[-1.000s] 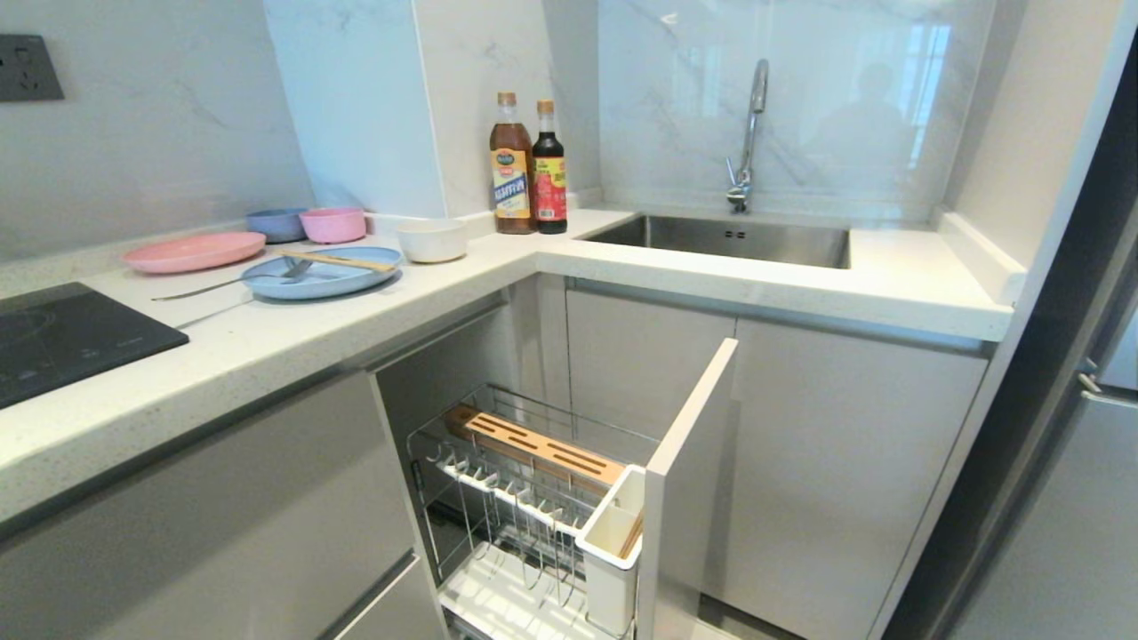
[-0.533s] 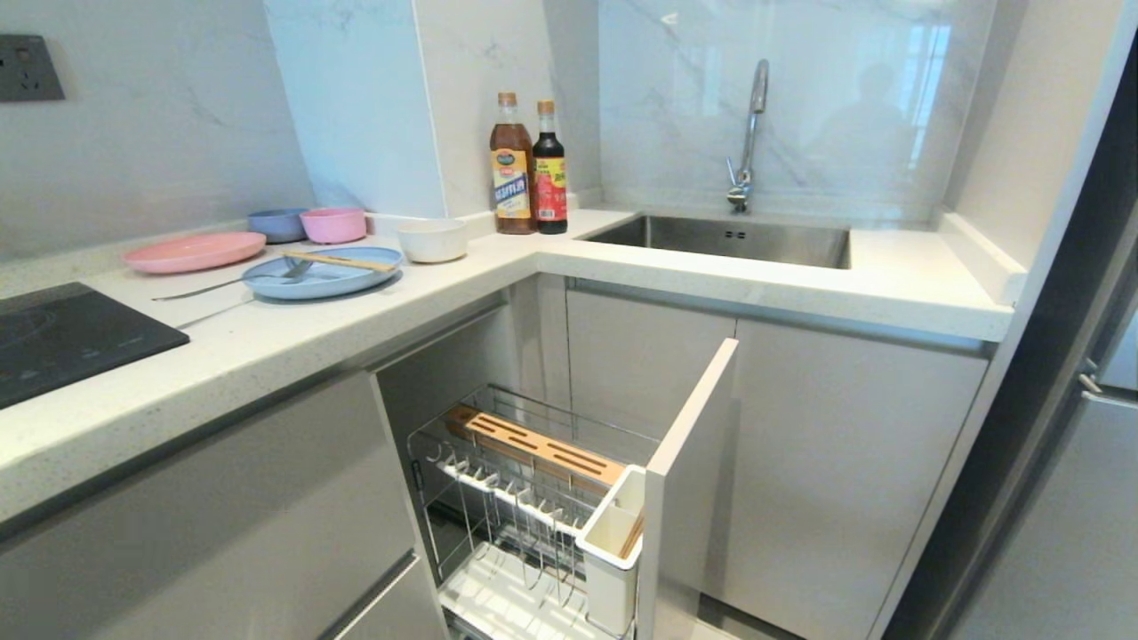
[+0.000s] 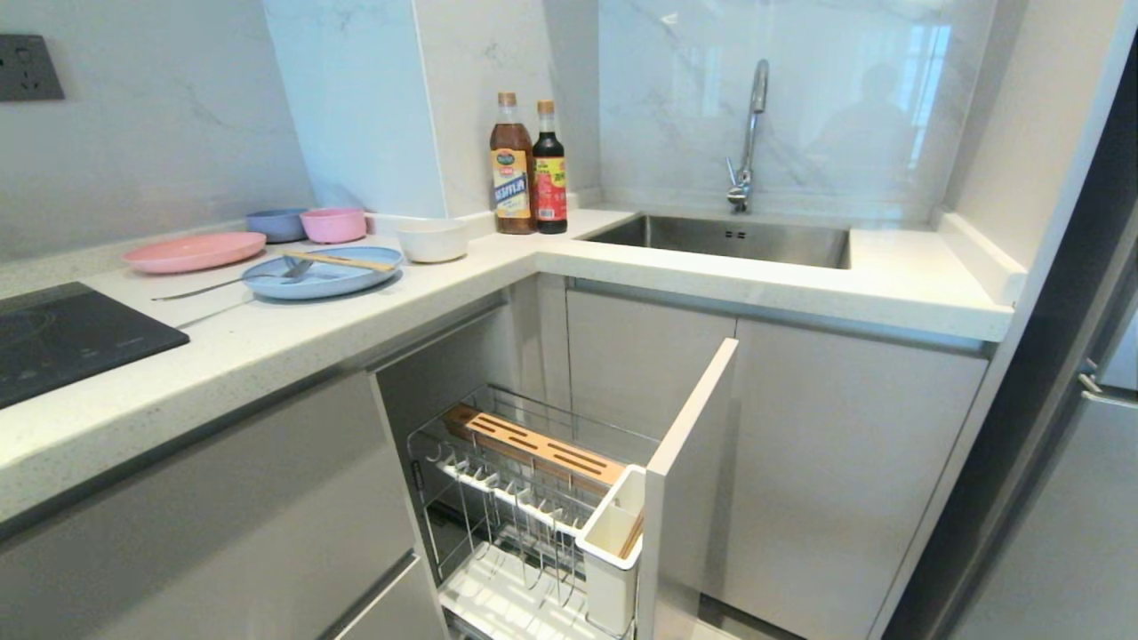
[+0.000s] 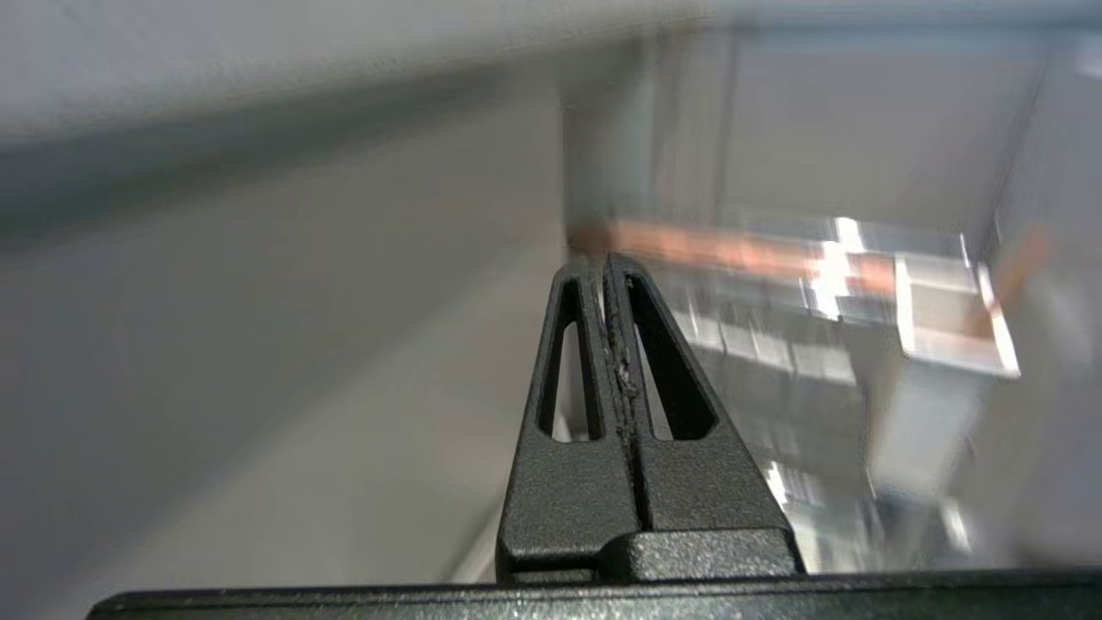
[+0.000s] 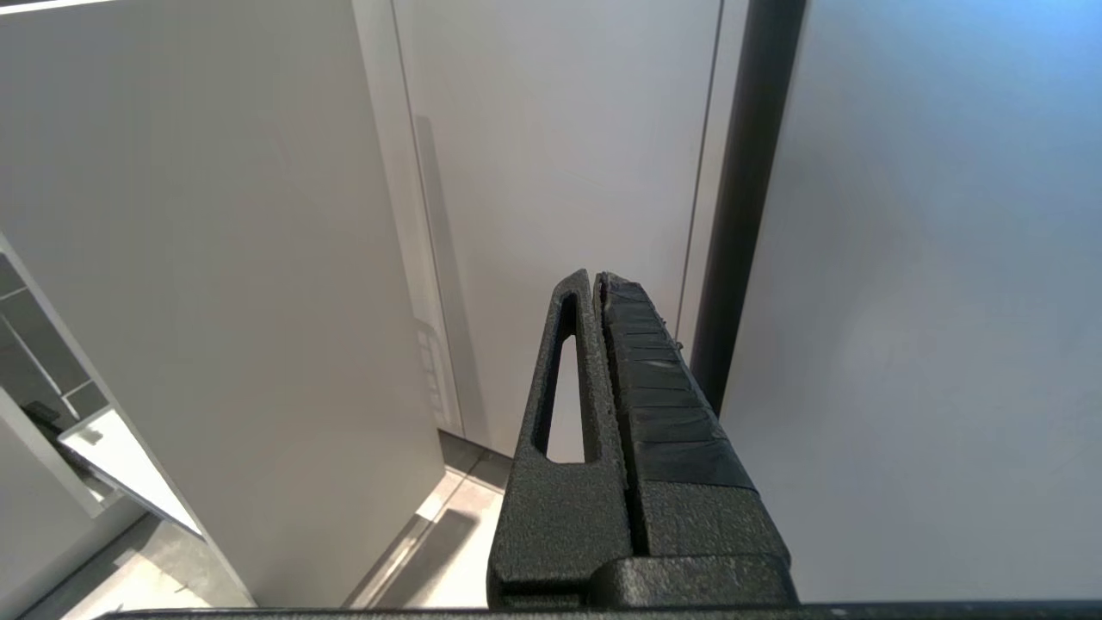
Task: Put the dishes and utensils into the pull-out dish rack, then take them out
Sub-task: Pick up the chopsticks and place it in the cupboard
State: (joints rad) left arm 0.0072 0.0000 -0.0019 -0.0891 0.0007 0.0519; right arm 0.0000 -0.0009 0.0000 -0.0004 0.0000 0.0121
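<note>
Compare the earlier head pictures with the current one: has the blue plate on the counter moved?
No. The blue plate sits in the same spot beside the pink plate, with the chopsticks across it.

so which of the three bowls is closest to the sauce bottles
The white bowl, standing just left of the bottles; the pink bowl and blue bowl sit farther left.

Before me the pull-out dish rack [image 3: 533, 498] stands drawn out of the cabinet, its wooden strip [image 3: 538, 449] along the far side and a pair of chopsticks [image 3: 632, 534] leaning in the white utensil holder [image 3: 612, 551]. On the surface [image 3: 267, 342] to my left a blue plate [image 3: 322, 273] carries chopsticks [image 3: 342, 260] and a fork [image 3: 227, 284]. Beside it lie a pink plate [image 3: 194, 251], a blue bowl [image 3: 276, 224], a pink bowl [image 3: 333, 224] and an off-white bowl [image 3: 432, 239]. Two bottles [image 3: 528, 169] stand near the sink [image 3: 725, 240].
</note>
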